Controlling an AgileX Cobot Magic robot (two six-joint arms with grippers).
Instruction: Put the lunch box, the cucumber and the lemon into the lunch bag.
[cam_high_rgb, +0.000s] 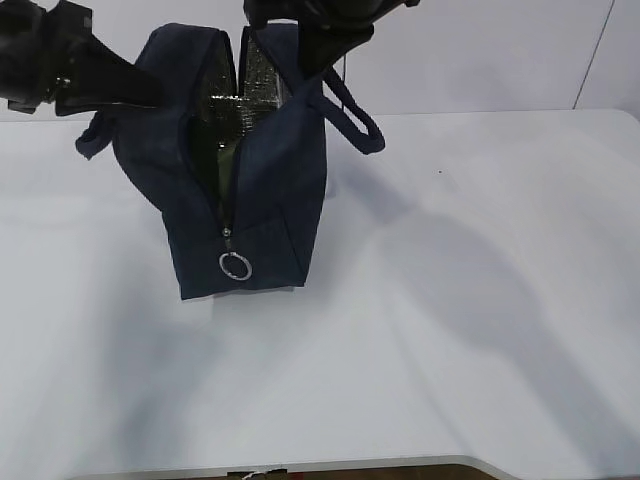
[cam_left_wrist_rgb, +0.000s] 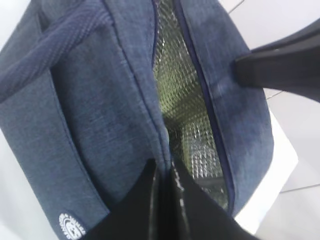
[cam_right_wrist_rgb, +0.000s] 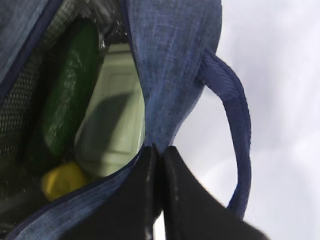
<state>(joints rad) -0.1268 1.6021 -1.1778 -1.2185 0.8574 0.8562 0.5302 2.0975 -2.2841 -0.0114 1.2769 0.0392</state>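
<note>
The navy lunch bag (cam_high_rgb: 270, 190) stands on the white table, its top open and its silver lining showing. In the right wrist view the dark green cucumber (cam_right_wrist_rgb: 67, 95), the sage-green lid of the lunch box (cam_right_wrist_rgb: 115, 120) and the yellow lemon (cam_right_wrist_rgb: 62, 180) lie inside the bag (cam_right_wrist_rgb: 170, 65). My right gripper (cam_right_wrist_rgb: 159, 150) is shut on the bag's right rim. My left gripper (cam_left_wrist_rgb: 166, 167) is shut on the bag's (cam_left_wrist_rgb: 90, 110) left rim at the zipper edge. In the exterior view both arms hold the bag's top edges apart.
The zipper's round metal ring pull (cam_high_rgb: 235, 266) hangs on the bag's front. One loop handle (cam_high_rgb: 355, 115) hangs on the right, another (cam_high_rgb: 95, 135) on the left. The white table (cam_high_rgb: 450, 300) spreads around the bag, its front edge near the bottom.
</note>
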